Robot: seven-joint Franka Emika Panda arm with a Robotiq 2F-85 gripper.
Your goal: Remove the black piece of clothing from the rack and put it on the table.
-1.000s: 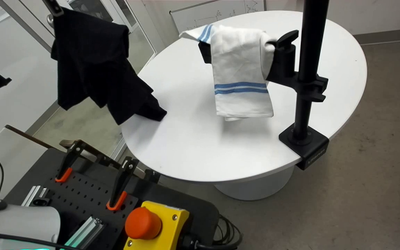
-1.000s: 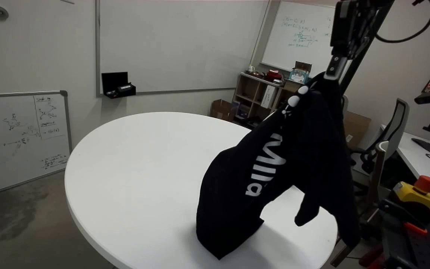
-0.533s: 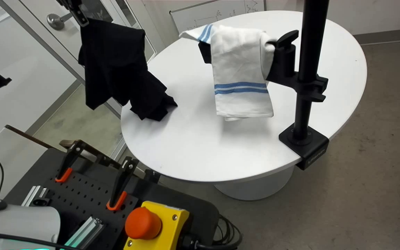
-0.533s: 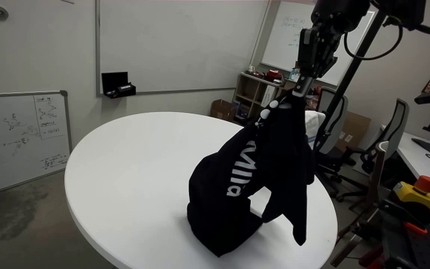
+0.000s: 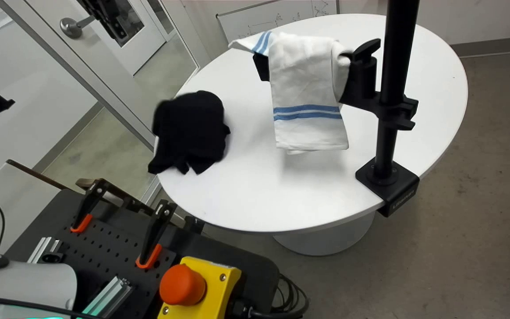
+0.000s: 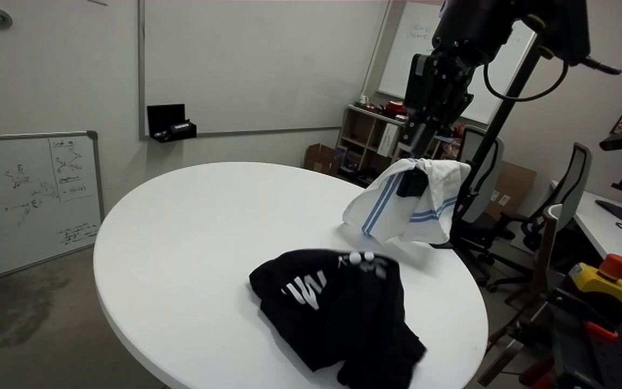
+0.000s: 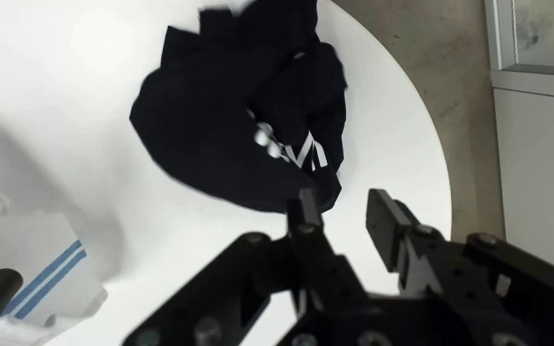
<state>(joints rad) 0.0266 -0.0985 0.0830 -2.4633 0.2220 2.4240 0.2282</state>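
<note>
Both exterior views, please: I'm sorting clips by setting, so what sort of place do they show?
Probably a robotics lab, perhaps in an office: it has a scribbled-on whiteboard, an office chair, and an emergency-stop button on a yellow box.

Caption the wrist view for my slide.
Open black gripper above a crumpled black fabric garment on a round white table.

A scribbled whiteboard point(image 6: 25, 205), office chair point(image 6: 490, 186), robot arm point(image 6: 475, 32) and yellow push-button box point(image 5: 215, 288) suggest a lab.
</note>
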